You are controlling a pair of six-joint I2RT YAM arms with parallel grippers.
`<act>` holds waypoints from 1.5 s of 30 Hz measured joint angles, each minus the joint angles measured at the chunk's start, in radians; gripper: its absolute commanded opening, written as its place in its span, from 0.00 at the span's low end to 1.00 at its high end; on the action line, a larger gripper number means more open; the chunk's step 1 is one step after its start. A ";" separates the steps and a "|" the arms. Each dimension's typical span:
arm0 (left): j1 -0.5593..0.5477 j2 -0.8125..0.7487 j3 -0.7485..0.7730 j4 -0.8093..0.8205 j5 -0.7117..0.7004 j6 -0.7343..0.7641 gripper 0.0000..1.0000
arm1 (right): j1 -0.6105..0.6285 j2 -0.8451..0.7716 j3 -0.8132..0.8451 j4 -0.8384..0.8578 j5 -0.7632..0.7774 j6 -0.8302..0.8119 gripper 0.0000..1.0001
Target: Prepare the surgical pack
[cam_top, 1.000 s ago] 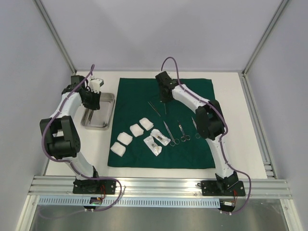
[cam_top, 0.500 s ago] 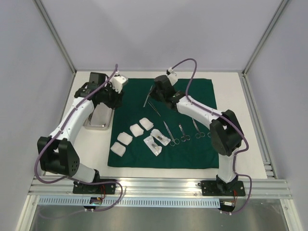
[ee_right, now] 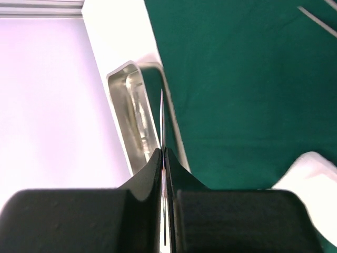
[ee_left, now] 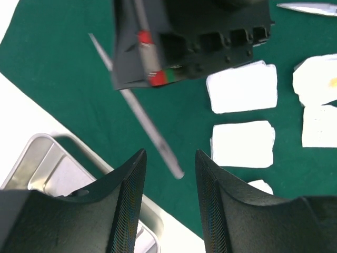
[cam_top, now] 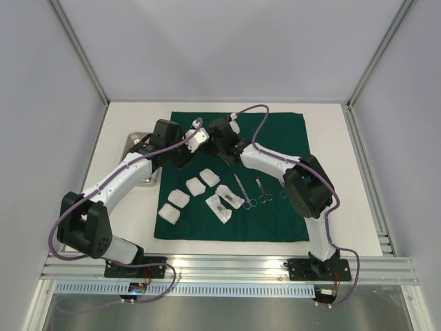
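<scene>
The dark green cloth [cam_top: 275, 131] lies flat on the table. On it are several white gauze squares [cam_top: 196, 186] and slim metal instruments [cam_top: 242, 192]. My right gripper [ee_right: 164, 153] is shut on a thin steel instrument [ee_left: 138, 109] and holds it above the cloth's left edge. That instrument's free end hangs just ahead of my left gripper [ee_left: 170, 158], which is open, and touches neither finger. The shiny steel tray [cam_top: 133, 146] sits left of the cloth, partly hidden under my left arm.
Two white packets [cam_top: 227, 196] lie on the cloth beside the gauze. More scissors-like instruments [cam_top: 263, 189] rest near my right arm's elbow. Aluminium posts and grey walls close in the table on the left, right and back.
My left arm swung from over the tray to the cloth's left edge and its jaws widened. My right gripper carried the thin instrument leftward to meet it.
</scene>
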 measured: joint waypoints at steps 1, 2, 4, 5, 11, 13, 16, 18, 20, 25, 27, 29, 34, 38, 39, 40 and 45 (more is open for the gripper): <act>-0.003 0.000 -0.011 0.010 -0.003 0.005 0.51 | 0.000 0.000 0.000 0.008 -0.007 0.010 0.01; -0.007 0.000 -0.024 0.021 -0.009 0.008 0.51 | 0.000 0.000 0.000 0.013 -0.015 0.019 0.00; -0.013 0.001 -0.046 0.042 -0.019 0.011 0.51 | 0.000 0.000 0.000 0.020 -0.030 0.031 0.01; -0.014 0.001 -0.052 0.050 -0.025 0.012 0.51 | 0.000 0.000 0.000 0.021 -0.036 0.037 0.01; -0.029 0.008 -0.060 0.114 -0.091 0.023 0.44 | 0.000 0.000 0.000 0.039 -0.075 0.063 0.01; -0.038 0.014 -0.062 0.137 -0.123 0.034 0.40 | 0.000 0.000 0.000 0.044 -0.079 0.067 0.00; -0.045 0.021 -0.069 0.161 -0.162 0.046 0.35 | -0.002 0.000 0.000 0.045 -0.079 0.070 0.00; -0.046 0.023 -0.074 0.175 -0.182 0.053 0.28 | -0.003 0.001 0.000 0.044 -0.081 0.073 0.00; -0.047 0.024 -0.074 0.182 -0.203 0.060 0.22 | -0.003 0.001 0.000 0.040 -0.083 0.076 0.01; -0.046 0.031 -0.074 0.197 -0.241 0.072 0.01 | -0.003 0.003 -0.001 0.040 -0.085 0.084 0.01; -0.046 0.039 -0.074 0.200 -0.250 0.077 0.00 | -0.004 0.011 -0.002 0.043 -0.087 0.089 0.00; -0.046 0.051 -0.073 0.199 -0.253 0.078 0.00 | -0.005 0.018 -0.005 0.047 -0.091 0.093 0.00; -0.047 0.069 -0.073 0.195 -0.256 0.077 0.00 | -0.005 0.027 -0.022 0.064 -0.093 0.100 0.05; -0.047 0.085 -0.064 0.187 -0.261 0.075 0.00 | -0.006 0.027 -0.039 0.092 -0.109 0.085 0.35; -0.040 0.098 -0.057 0.182 -0.264 0.072 0.00 | -0.006 0.027 -0.039 0.101 -0.117 0.080 0.36; -0.036 0.107 -0.049 0.175 -0.264 0.069 0.00 | -0.008 0.026 -0.039 0.111 -0.122 0.073 0.37; 0.077 0.140 -0.006 0.127 -0.232 0.023 0.00 | -0.023 0.020 -0.068 0.156 -0.137 0.048 0.38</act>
